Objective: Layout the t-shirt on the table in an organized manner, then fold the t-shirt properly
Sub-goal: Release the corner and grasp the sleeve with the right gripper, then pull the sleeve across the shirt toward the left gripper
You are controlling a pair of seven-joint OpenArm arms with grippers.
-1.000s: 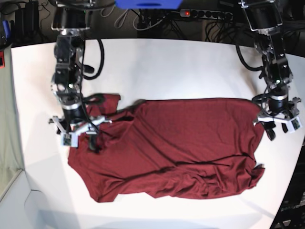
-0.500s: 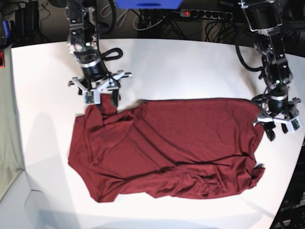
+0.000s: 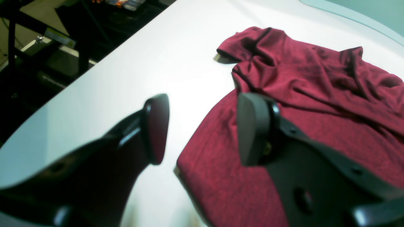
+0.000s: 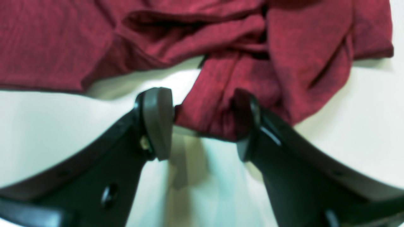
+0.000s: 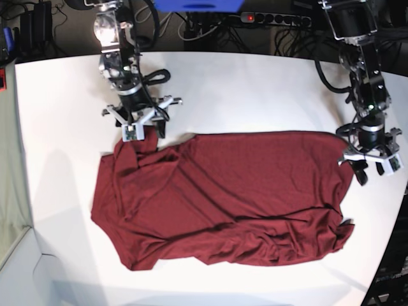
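White and smooth, the desk (image 5: 255, 83) fills most of the base view, its curved near edge bare below the t-shirt (image 5: 223, 197). That maroon garment lies spread but rumpled across the middle, a bunched flap at its far left corner. At that corner the right claw (image 5: 141, 129) stands with its jaws apart astride a fold of cloth, perhaps touching it; the blurred wrist view leaves that unsure. By the shirt's right edge the left claw (image 5: 371, 167) hangs with jaws apart, gripping nothing. Beyond the far edge, dark cables and a power strip (image 5: 274, 19) crowd the floor.
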